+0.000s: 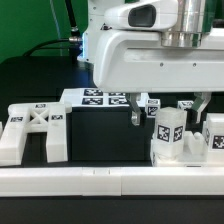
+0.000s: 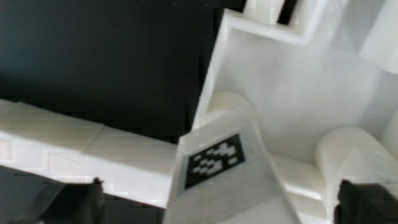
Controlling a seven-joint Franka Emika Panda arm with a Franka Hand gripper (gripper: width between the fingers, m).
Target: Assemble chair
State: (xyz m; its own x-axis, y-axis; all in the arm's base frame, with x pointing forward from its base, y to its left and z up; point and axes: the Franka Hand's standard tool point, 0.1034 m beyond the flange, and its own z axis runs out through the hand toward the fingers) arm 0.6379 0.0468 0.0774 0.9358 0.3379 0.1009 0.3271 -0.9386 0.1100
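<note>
On the black surface point(image 1: 105, 140), toward the exterior view's right, I see the claw point(image 1: 169, 110) hanging with its jaws spread wide and nothing gripped. One finger stands on each side of an upright tagged chair block point(image 1: 166, 135). I cannot tell whether either pad touches it. In the wrist view the claw point(image 2: 217, 202) shows only as two dark fingertips point(image 2: 75, 200), with the chair block point(image 2: 222, 160) and its tag lying between them. A second chair piece point(image 1: 215, 135) stands just beside the block, at the exterior view's right edge. The X-braced frame point(image 1: 35, 128) rests well apart, at the exterior view's left. The marker board point(image 1: 100, 97) lies flat behind these parts. A long white rail point(image 1: 100, 182) runs along the near edge of the surface.
</note>
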